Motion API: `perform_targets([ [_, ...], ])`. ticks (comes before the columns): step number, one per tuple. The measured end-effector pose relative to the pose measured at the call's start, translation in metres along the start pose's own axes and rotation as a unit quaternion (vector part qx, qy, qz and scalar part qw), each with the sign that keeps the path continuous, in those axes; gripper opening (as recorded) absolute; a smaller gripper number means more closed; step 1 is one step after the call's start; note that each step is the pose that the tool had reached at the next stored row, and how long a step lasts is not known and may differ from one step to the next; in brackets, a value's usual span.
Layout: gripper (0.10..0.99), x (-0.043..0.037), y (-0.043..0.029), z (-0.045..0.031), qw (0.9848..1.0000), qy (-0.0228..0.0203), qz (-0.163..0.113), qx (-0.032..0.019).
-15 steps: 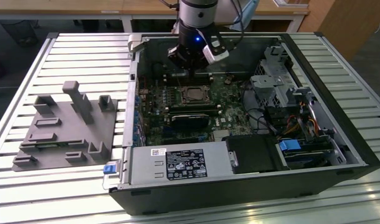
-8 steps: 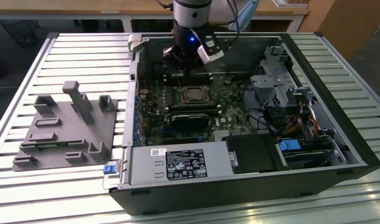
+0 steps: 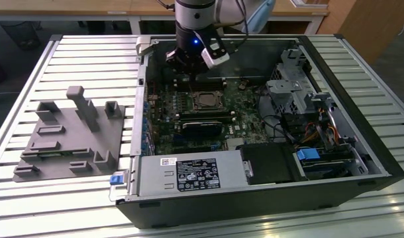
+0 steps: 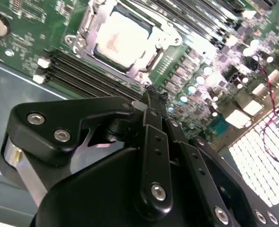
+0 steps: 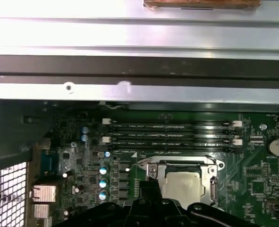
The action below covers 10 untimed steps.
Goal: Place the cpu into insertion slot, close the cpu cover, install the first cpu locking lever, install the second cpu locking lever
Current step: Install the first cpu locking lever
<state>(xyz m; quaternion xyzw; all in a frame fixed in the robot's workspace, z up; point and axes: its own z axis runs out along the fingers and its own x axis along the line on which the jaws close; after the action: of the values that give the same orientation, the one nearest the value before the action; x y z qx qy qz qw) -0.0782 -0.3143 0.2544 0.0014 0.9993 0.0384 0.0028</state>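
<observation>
Here's the open computer case (image 3: 361, 148), lying on its side on the slatted metal counter (image 3: 89, 59), taking up the middle and the exterior view's right edge, while a grey moulded fixture tray (image 3: 69, 134) sits by the edge on the exterior view's left. The arm (image 3: 195, 20) reaches down from the counter's far edge into the case, and the jaws hang over the far side of the green motherboard (image 3: 168, 106). And look at the cpu (image 4: 122, 40): its pale metal top lies flat inside the insertion slot (image 3: 196, 101), near the middle of the board. The cpu cover (image 5: 151, 171) is down around it, a silvery frame lapping the chip's edges with the top showing through the cut-out. In the second wrist view the jaws are pressed together at their tips, nothing between them, poised above the long black memory slots (image 5: 172, 135) just beside the socket's corner and clear of the chip. Where the locking levers sit, I can't tell. On the socket's near side lies a black block (image 3: 200, 130), and at the case's near edge is the grey power supply (image 3: 188, 176). A coin cell (image 5: 277, 147) glints on the board just beside the socket.
</observation>
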Motion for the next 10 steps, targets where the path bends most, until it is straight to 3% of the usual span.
perform_targets([
  [10, 0.122, 0.0183, 0.0005, 0.001, 0.9999, -0.002, 0.011, -0.0002],
])
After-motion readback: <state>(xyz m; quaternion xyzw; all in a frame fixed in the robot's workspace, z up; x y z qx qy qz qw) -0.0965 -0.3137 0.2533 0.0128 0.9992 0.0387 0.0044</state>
